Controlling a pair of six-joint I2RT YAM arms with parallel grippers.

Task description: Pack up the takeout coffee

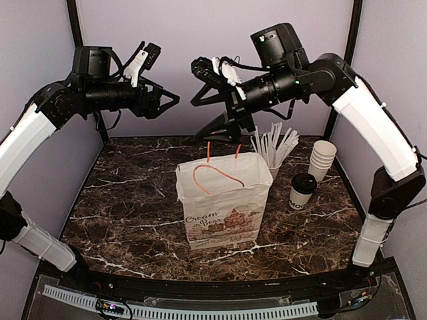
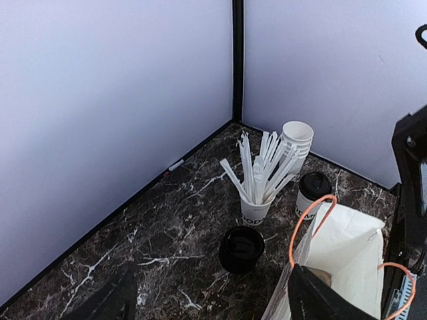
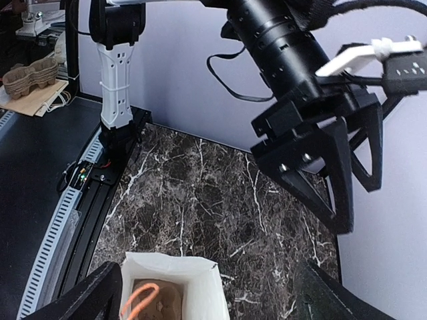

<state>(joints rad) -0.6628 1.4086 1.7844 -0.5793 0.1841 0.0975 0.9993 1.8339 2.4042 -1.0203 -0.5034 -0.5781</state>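
The takeout coffee (image 1: 303, 191), a white cup with a black dome lid, stands on the marble table right of the white paper bag (image 1: 221, 203). It also shows in the left wrist view (image 2: 311, 194) behind the bag's orange handle (image 2: 308, 217). My left gripper (image 1: 167, 105) is open and empty, high above the table's back left. My right gripper (image 1: 203, 110) is open and empty, high above the back, behind the bag. Both are far from the cup. The bag stands open (image 3: 175, 285) with something brown inside.
A cup of white sticks (image 1: 273, 152) and a stack of lidless white cups (image 1: 322, 160) stand behind the coffee. A stack of black lids (image 2: 241, 248) sits by the stick cup (image 2: 255, 211). Grey walls enclose the back and sides.
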